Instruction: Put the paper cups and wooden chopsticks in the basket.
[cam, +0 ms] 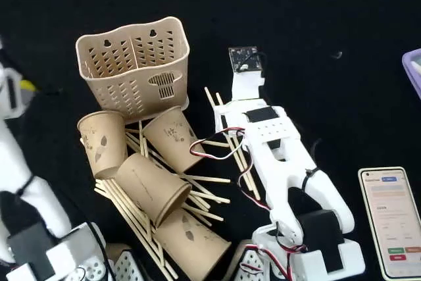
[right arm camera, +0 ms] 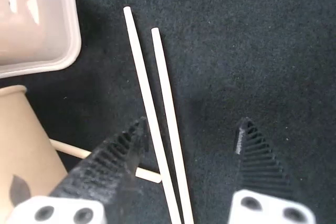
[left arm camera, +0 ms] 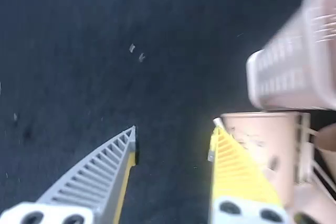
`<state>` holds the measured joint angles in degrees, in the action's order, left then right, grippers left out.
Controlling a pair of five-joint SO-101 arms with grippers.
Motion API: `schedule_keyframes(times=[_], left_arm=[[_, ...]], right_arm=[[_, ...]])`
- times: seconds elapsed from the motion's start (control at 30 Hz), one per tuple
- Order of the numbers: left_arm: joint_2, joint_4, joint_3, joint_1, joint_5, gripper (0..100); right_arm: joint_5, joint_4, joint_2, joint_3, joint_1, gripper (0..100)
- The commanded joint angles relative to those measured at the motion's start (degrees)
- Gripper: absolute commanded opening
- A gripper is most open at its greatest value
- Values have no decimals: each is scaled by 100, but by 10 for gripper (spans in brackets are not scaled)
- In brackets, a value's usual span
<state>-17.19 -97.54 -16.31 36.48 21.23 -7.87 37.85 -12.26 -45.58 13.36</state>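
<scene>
Pale wooden chopsticks [right arm camera: 167,103] on black bench [right arm camera: 273,51] | right jaws open astride them | left jaws open beside brown paper cup [left arm camera: 262,140] | risk: closing could roll one stick free

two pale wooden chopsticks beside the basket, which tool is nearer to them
Right. The right tool sits open directly over the two pale wooden chopsticks; the left tool is off by a brown paper cup.

beige basket [cam: 131,64], brown cups [cam: 103,139], black table [cam: 342,97]
</scene>
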Motion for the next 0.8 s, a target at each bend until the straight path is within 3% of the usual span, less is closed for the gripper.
schedule_keyframes(times=[0.0, 0.13, 0.4, 0.77], left_arm=[[404, 905, 980, 259, -149, 230], [1196, 1574, 1613, -66, -413, 230], [1987, 2620, 1648, -629, -1266, 230], [1987, 2514, 2220, -927, -1099, 230]], right_arm=[[53, -70, -312, 31, -141, 273], [53, -70, -312, 31, -141, 273], [53, -70, -312, 31, -141, 273], [53, -70, -312, 31, -141, 273]])
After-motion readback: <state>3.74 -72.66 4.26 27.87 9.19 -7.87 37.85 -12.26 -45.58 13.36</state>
